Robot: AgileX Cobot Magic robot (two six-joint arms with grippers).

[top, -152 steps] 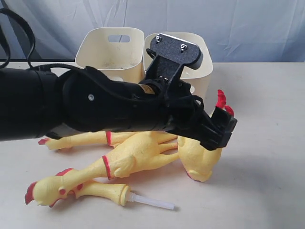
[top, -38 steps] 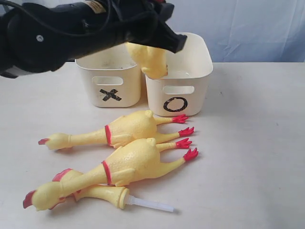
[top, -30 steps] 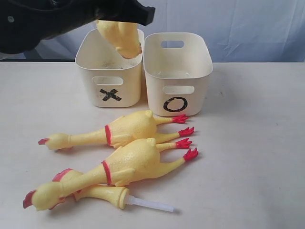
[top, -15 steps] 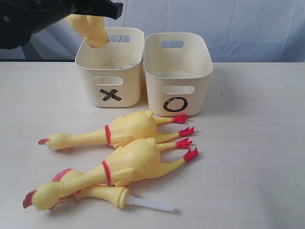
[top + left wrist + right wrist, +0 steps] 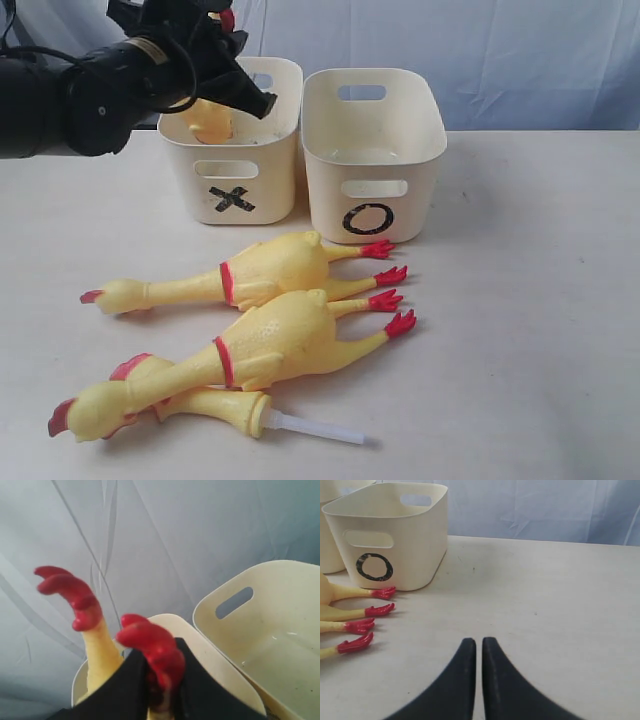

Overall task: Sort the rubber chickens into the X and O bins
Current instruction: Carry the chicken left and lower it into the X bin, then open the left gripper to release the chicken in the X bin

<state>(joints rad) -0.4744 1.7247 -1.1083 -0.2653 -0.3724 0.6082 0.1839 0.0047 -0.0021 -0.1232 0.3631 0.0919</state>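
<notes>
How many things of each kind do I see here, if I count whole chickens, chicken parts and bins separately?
Whole rubber chickens: 2
Headless chicken body: 1
Head-and-neck piece with white tube: 1
Bins, X and O: 2
Total: 6

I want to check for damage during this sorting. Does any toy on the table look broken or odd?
Yes. At the near edge of the table lies only a chicken head and neck, with a white tube sticking out of its cut end. It lies partly under a whole chicken.
</notes>
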